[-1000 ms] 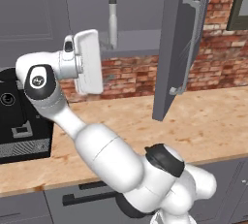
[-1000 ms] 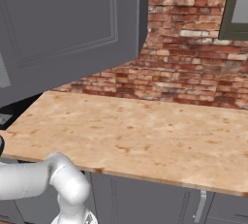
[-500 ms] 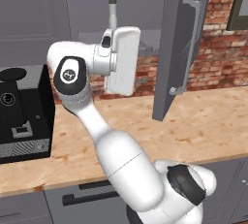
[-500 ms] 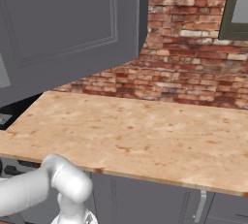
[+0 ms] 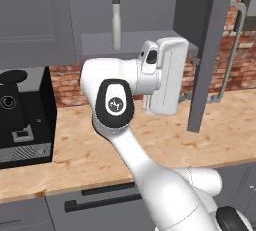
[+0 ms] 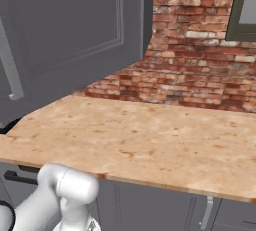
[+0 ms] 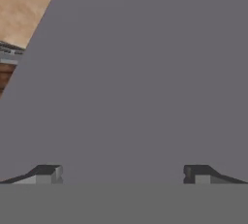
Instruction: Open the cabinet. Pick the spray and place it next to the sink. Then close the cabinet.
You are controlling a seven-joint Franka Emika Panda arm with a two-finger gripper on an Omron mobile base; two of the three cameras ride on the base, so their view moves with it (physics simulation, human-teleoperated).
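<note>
The cabinet stands open; its dark grey door (image 5: 209,50) juts out edge-on with the silver bar handle (image 5: 234,50) on its far side. From the other side the door (image 6: 75,30) spreads wide above the counter. The pale spray (image 5: 116,19) stands upright on the cabinet's shelf. My white hand (image 5: 167,75) hangs below and to the right of the spray, just left of the door's edge. My gripper (image 7: 122,174) is open, its tips wide apart with nothing between them, facing a flat dark grey panel (image 7: 145,72). The sink is out of view.
A black coffee machine (image 5: 22,115) sits on the wooden counter (image 5: 75,145) at the left. A brick wall (image 6: 200,50) backs the counter (image 6: 150,140). Grey drawer fronts with a black handle (image 5: 100,200) run below the counter edge.
The arm has swung to the right, carrying the hand from left of the spray to beside the open door's edge. The spray has not moved, but the door has swung further open.
</note>
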